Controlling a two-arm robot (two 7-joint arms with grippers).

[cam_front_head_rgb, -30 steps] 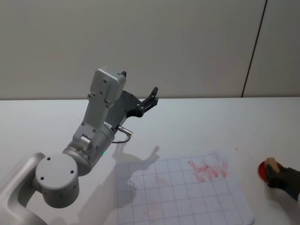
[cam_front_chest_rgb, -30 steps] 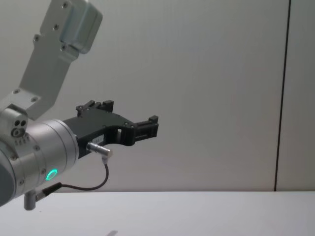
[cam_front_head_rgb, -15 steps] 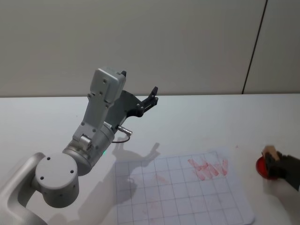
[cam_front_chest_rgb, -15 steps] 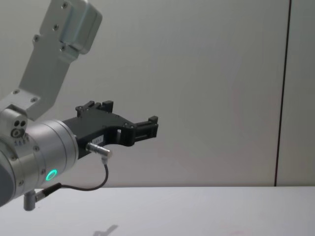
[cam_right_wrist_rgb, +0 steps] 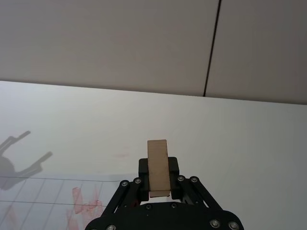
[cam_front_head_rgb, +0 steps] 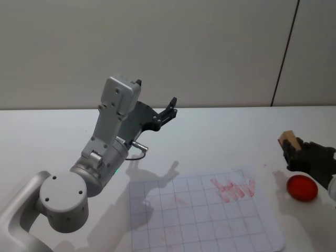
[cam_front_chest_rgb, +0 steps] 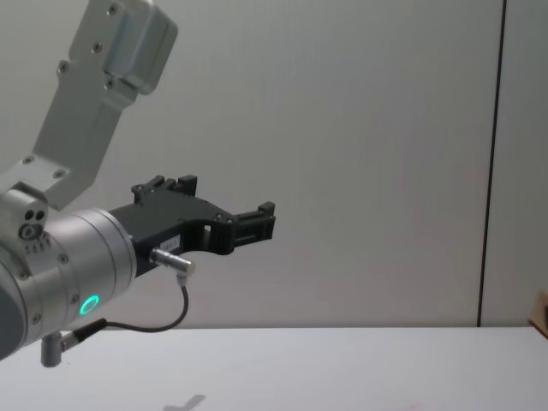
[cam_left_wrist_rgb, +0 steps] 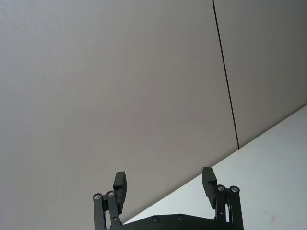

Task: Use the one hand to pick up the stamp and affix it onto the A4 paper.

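- The gridded sheet of paper [cam_front_head_rgb: 195, 220] lies flat on the white table [cam_front_head_rgb: 220, 136], at the near edge and a little to the right of the middle.
- Red stamp marks [cam_front_head_rgb: 233, 189] are on the paper, close to its far right corner; some fainter red traces are more to the middle of the sheet.
- A round red ink pad [cam_front_head_rgb: 302, 188] lies on the table just beside the right edge of the paper, near the right edge of the table, and it does not touch the sheet.
- The right tool [cam_front_head_rgb: 294, 153] comes in from the right edge of the table, just beyond the ink pad. Its black fingers are pinching the wooden stamp [cam_right_wrist_rgb: 158, 163].
- The stamp is a light-coloured wooden block. It stands out past the fingertips and is lifted off the table; its shadow falls on the table between the paper and the ink pad.
- The left tool [cam_left_wrist_rgb: 163, 179] is raised high over the left half of the table, at the end of a silver arm with a green ring light [cam_front_chest_rgb: 88, 304]. Its two fingers are spread wide with nothing between them, and they point toward the far edge of the table.
- Behind the far edge stands a plain pale wall [cam_front_head_rgb: 210, 47] with one dark vertical seam [cam_front_head_rgb: 285, 52] on the right.
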